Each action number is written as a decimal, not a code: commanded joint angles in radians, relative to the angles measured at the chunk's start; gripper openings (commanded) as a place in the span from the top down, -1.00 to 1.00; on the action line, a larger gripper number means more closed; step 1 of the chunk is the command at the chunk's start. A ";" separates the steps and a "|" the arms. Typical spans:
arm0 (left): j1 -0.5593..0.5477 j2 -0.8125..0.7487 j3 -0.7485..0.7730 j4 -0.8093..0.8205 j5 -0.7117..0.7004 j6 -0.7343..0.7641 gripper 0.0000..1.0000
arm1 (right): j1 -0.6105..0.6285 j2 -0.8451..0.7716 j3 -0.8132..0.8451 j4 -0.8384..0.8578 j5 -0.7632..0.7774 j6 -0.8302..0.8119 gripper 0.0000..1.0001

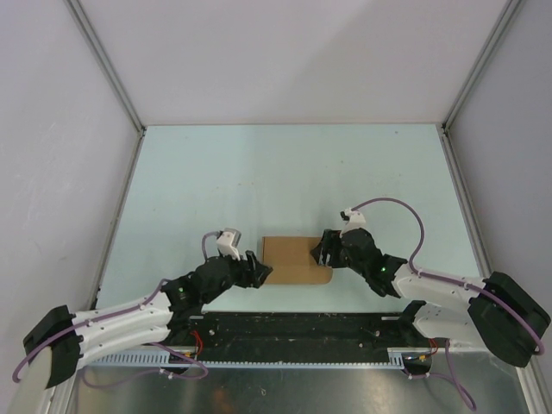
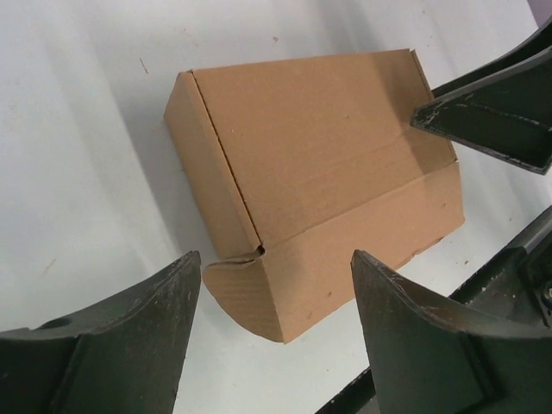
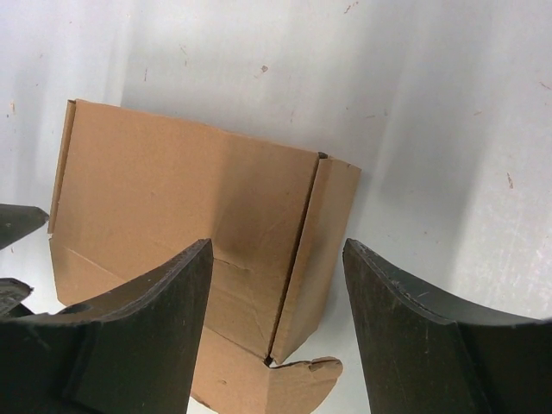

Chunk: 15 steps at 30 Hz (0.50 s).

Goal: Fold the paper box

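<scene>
Item one, on my left: left gripper (image 1: 260,269), jaws standing wide with nothing held, its tips just at the left end of the box. Item two, centre: paper box (image 1: 293,257), plain brown cardboard, closed up into a low box and lying flat on the pale table (image 1: 259,172) near the arms' bases, with a rounded tab sticking out at each near corner. Item three, on my right: right gripper (image 1: 318,251), jaws likewise wide, gripping nothing that I can see, set at the box's right end.

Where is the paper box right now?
In the top view, the paper box lies at the near middle of the table, between the left gripper and the right gripper.
</scene>
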 commanded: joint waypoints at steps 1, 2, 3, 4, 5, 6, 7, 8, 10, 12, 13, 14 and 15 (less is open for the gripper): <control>-0.003 0.051 0.006 0.028 0.046 -0.022 -0.50 | -0.002 0.007 0.035 0.044 -0.010 -0.014 -0.33; -0.003 0.061 0.010 0.028 0.050 -0.021 -0.50 | -0.004 0.007 0.035 0.043 -0.011 -0.014 -0.33; -0.005 0.069 0.012 0.028 0.056 -0.024 -0.51 | -0.002 0.007 0.035 0.043 -0.010 -0.014 -0.33; -0.006 0.081 0.014 0.028 0.062 -0.025 -0.51 | -0.002 0.005 0.035 0.041 -0.013 -0.014 -0.33; -0.008 0.085 0.015 0.028 0.069 -0.030 -0.52 | -0.004 0.004 0.035 0.041 -0.011 -0.015 -0.34; -0.011 0.086 0.015 0.028 0.072 -0.031 -0.54 | -0.004 0.003 0.035 0.040 -0.010 -0.015 -0.33; -0.012 0.085 0.014 0.028 0.075 -0.033 -0.55 | -0.002 0.003 0.034 0.038 -0.008 -0.015 -0.34; -0.012 0.083 0.014 0.028 0.076 -0.035 -0.56 | -0.004 0.005 0.034 0.038 -0.010 -0.015 -0.34; -0.012 0.075 0.011 0.028 0.082 -0.036 -0.58 | -0.005 0.007 0.035 0.041 -0.010 -0.015 -0.34; -0.012 0.074 0.012 0.028 0.082 -0.039 -0.58 | -0.004 0.008 0.037 0.043 -0.013 -0.015 -0.34; -0.012 0.075 0.012 0.032 0.084 -0.039 -0.59 | -0.005 0.011 0.035 0.043 -0.013 -0.015 -0.34; -0.012 0.080 0.014 0.036 0.086 -0.039 -0.59 | -0.005 0.010 0.035 0.044 -0.014 -0.015 -0.34; -0.012 0.084 0.014 0.040 0.087 -0.041 -0.59 | -0.004 0.011 0.035 0.046 -0.016 -0.015 -0.35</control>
